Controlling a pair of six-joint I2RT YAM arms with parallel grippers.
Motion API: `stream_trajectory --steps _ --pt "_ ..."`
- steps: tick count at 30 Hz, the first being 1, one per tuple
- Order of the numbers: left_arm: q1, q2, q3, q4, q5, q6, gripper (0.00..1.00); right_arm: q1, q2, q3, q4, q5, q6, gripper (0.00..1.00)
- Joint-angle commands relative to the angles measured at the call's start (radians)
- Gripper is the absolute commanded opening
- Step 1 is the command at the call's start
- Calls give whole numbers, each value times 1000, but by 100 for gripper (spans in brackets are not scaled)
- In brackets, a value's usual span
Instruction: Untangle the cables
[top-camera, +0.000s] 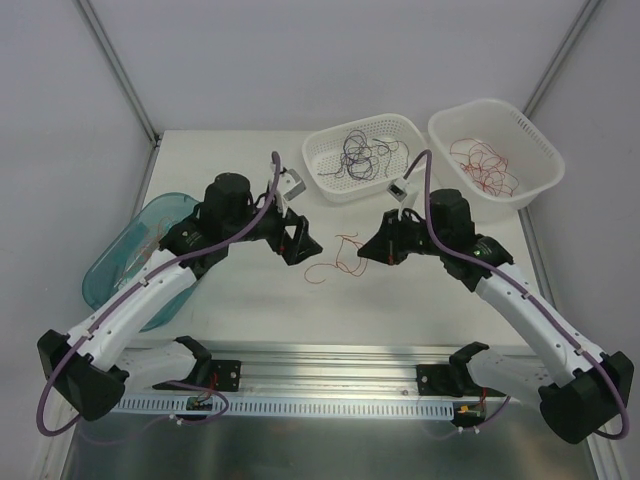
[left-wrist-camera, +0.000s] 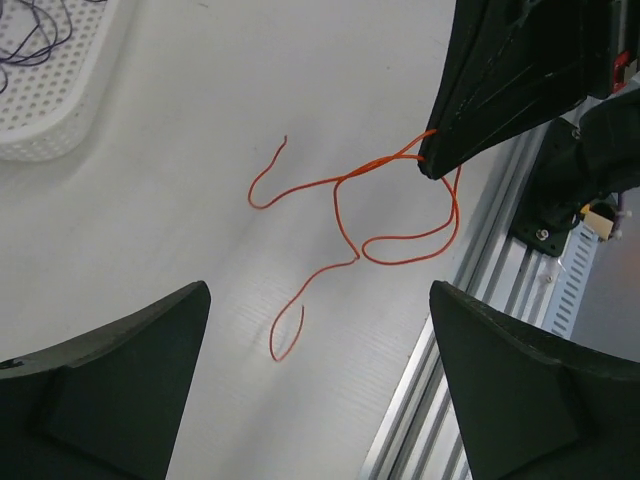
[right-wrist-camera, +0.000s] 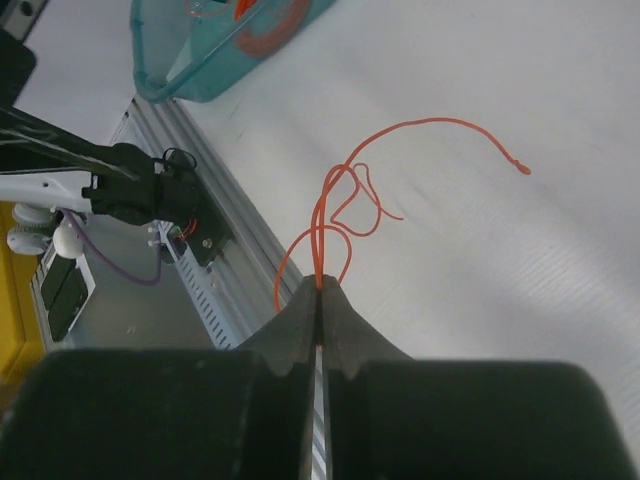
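I take my bearings from the one loose red cable (top-camera: 338, 262), which shows in thin curls against the white tabletop (top-camera: 240, 305).

My right hand (top-camera: 372, 250) is at the cable's right end, its fingers pressed together and clamped on the strand. From the right wrist camera I see the red line run straight into the closed seam of that hand (right-wrist-camera: 320, 285). There it is doubled as two thin runs side by side, then it opens into a small loop and a long free tail. I cannot tell how much of the cable, from the stretch nearest the fingers onward, is off the surface.

My left hand (top-camera: 305, 243) is just left of the cable and above it, spread wide and holding nothing. From the left wrist camera its two dark fingers (left-wrist-camera: 120, 390) stand either side of the cable's near end, and the strand touches neither.

On the far side of the cable a white perforated basket (top-camera: 318, 150) holds dark cables (top-camera: 360, 155). Further to the right, a second white basket (top-camera: 545, 175) holds red strands (top-camera: 485, 168). Well to the left of the cable sits a teal bin (top-camera: 105, 265) with something orange inside (right-wrist-camera: 265, 30). On the cable's near side a metal rail (top-camera: 330, 362) runs along the tabletop's edge.
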Motion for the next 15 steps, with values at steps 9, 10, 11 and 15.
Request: stream_trajectory --steps 9,10,11,15 --pt "-106 43 35 77 191 290 85 113 -17 116 29 -129 -120 1" --pt "-106 46 34 76 210 298 84 119 -13 125 24 -127 -125 1" --pt "-109 48 34 77 217 303 81 130 -11 131 10 -127 -131 1" --pt "-115 58 32 76 257 313 64 153 -2 144 -7 -107 -148 1"
